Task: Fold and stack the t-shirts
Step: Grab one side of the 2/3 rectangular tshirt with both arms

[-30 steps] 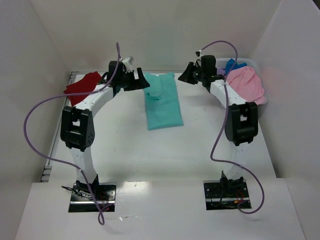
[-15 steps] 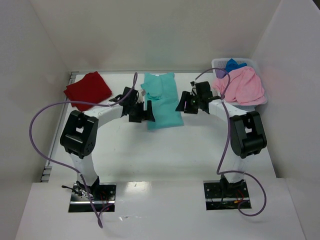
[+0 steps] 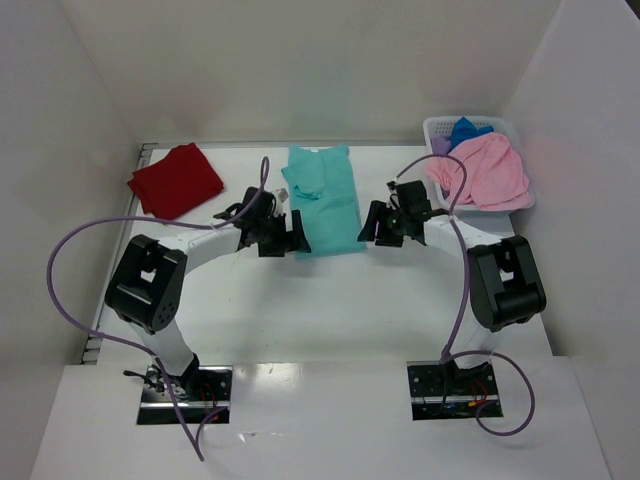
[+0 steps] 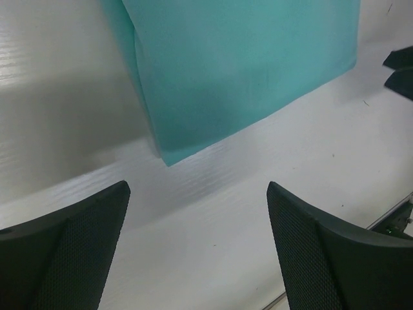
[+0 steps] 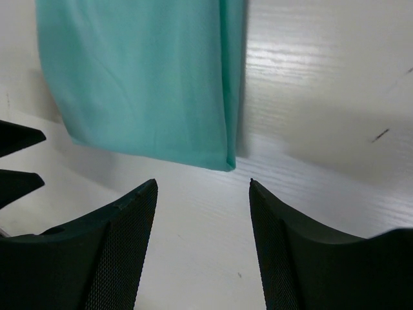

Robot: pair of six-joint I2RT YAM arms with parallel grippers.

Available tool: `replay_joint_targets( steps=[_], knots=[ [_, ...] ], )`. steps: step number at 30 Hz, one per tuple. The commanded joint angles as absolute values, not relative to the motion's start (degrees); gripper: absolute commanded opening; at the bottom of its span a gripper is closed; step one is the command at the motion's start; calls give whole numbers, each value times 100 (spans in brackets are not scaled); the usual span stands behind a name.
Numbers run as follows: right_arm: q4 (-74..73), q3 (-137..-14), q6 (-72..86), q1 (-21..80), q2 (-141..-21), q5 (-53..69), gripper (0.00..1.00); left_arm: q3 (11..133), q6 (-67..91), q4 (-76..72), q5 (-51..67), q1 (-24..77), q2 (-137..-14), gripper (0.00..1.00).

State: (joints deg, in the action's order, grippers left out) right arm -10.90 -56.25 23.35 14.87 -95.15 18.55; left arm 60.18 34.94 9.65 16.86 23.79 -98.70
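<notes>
The teal t-shirt (image 3: 325, 200) lies folded lengthwise at the table's back middle. My left gripper (image 3: 296, 234) is open, low by its near left corner (image 4: 169, 157), not touching. My right gripper (image 3: 372, 226) is open by the near right corner (image 5: 227, 161), also apart from it. The dark red t-shirt (image 3: 176, 180) lies folded at the back left. A pink t-shirt (image 3: 485, 170) drapes over the white basket (image 3: 436, 124), with blue (image 3: 468, 128) and purple (image 3: 441, 144) fabric showing behind it.
White walls enclose the table on three sides. Purple cables loop from both arms. The basket stands in the back right corner against the wall.
Both arms have swung from the back of the table down toward the teal shirt's near edge and lowered to its two near corners. The shirts have not moved.
</notes>
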Motion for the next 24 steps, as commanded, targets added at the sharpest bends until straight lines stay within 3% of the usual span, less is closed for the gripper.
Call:
replay_joint_targets(
  steps=[1, 10, 24],
  knots=[
    [-818, -5520, 2382, 1529, -9465, 1740, 65, 5968, 3700, 519, 1644, 2460, -9870, 94],
    [-686, -5686, 2382, 1529, -9826, 1740, 65, 5915, 3894, 316, 1512, 2461, -10124, 81],
    [-510, -5897, 2435, 1529, -10292, 1846, 64, 6020, 4052, 264, 1468, 2461, -10511, 81]
  ],
)
